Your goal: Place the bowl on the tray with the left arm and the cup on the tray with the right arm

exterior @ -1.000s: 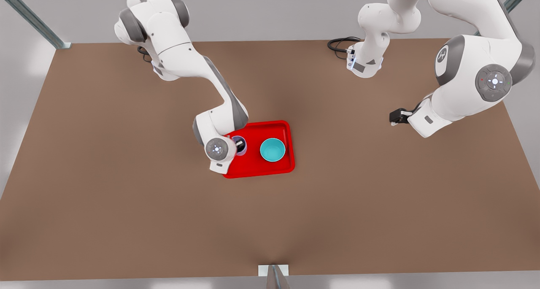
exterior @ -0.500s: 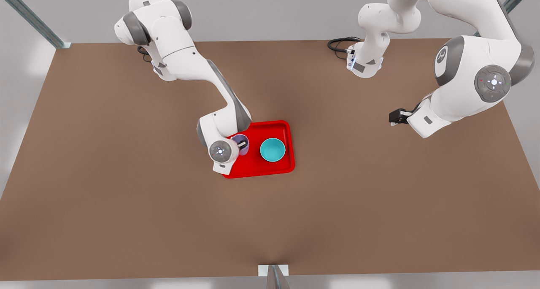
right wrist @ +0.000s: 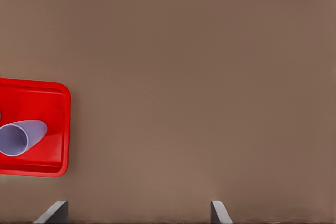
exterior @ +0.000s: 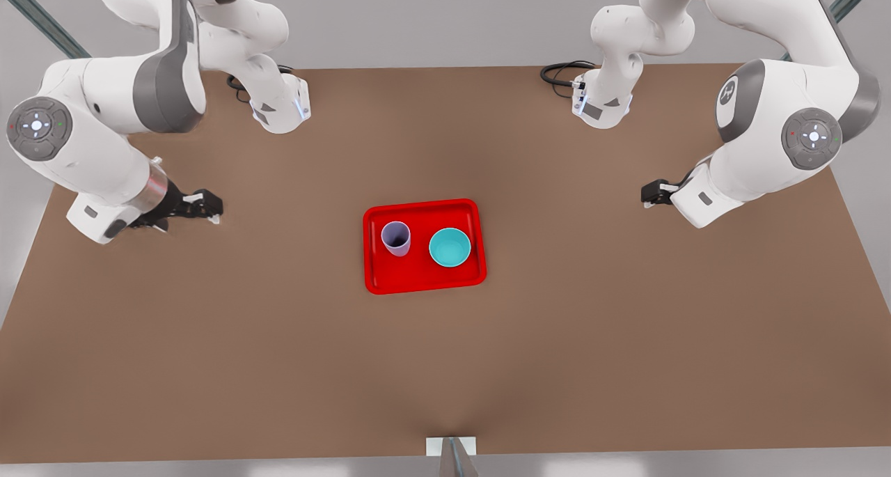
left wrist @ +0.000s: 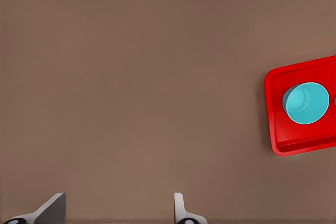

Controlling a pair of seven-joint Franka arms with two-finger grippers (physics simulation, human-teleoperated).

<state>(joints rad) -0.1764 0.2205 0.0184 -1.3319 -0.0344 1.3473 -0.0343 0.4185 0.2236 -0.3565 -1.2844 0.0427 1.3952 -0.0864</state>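
The red tray (exterior: 424, 278) lies at the middle of the table. On it stand the lavender cup (exterior: 395, 238), upright on the front view's left, and the turquoise bowl (exterior: 450, 247) to its right. My left gripper (exterior: 649, 193) hovers open far off at the front view's right; its wrist view catches the bowl (left wrist: 305, 103) on the tray (left wrist: 275, 129) beyond its open fingers (left wrist: 115, 208). My right gripper (exterior: 209, 207) is open at the front view's left, well clear of the tray. Its wrist view has the cup (right wrist: 21, 136) on the tray (right wrist: 31, 98) past the open gripper (right wrist: 137, 212).
Both arm bases (exterior: 278, 108) (exterior: 602, 108) stand at the table's back edge, with a black cable coil (exterior: 560, 73) beside the one on the front view's right. A small metal bracket (exterior: 451, 448) sits at the front edge. Brown tabletop surrounds the tray.
My right gripper let go of the cup and pulled far back to the front view's left. The cup now stands free on the tray. The left arm has barely moved.
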